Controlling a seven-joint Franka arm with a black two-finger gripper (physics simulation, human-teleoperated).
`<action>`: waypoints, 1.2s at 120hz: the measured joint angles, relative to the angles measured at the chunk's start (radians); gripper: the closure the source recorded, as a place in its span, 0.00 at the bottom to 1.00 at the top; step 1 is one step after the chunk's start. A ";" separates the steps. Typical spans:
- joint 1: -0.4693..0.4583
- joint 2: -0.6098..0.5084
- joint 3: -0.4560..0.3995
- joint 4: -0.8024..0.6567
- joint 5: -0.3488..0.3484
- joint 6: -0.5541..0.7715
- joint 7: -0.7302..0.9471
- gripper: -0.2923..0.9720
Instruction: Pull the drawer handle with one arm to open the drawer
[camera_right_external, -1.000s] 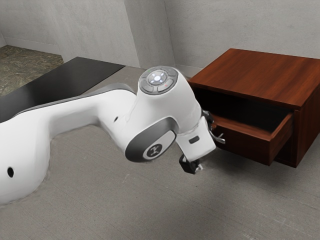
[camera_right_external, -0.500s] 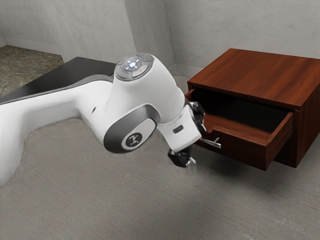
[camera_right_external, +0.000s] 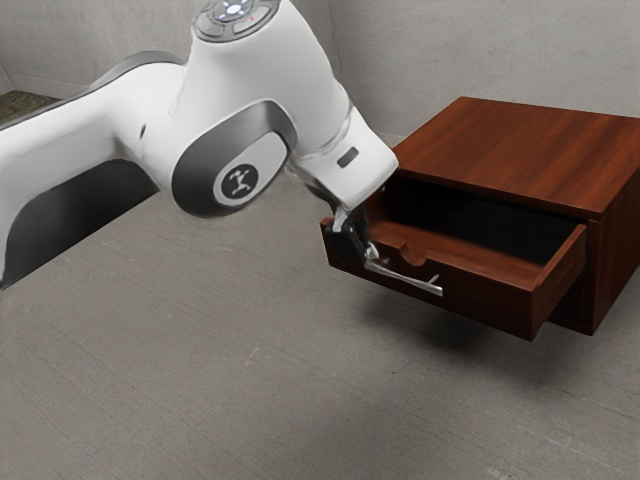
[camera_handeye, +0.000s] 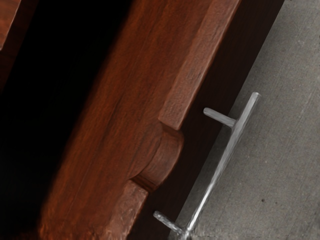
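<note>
Pulled farther out of its cabinet (camera_right_external: 520, 150), the drawer (camera_right_external: 470, 300) stands open.

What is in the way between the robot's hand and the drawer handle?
Nothing I can see. The gripper sits right at one end of the handle, with nothing between them. The drawer is already pulled partly out.

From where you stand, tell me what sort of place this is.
Probably a bare simulated room: plain grey walls, a grey concrete-like surface, and a reddish-brown wooden cabinet with its drawer pulled open.
</note>
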 joint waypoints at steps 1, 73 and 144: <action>0.000 0.000 0.000 0.004 0.000 -0.010 -0.011 0.23; 0.425 -0.008 -0.345 0.166 -0.091 -0.534 -0.765 0.23; 0.920 -0.011 -0.693 0.171 -0.074 -0.626 -1.063 0.23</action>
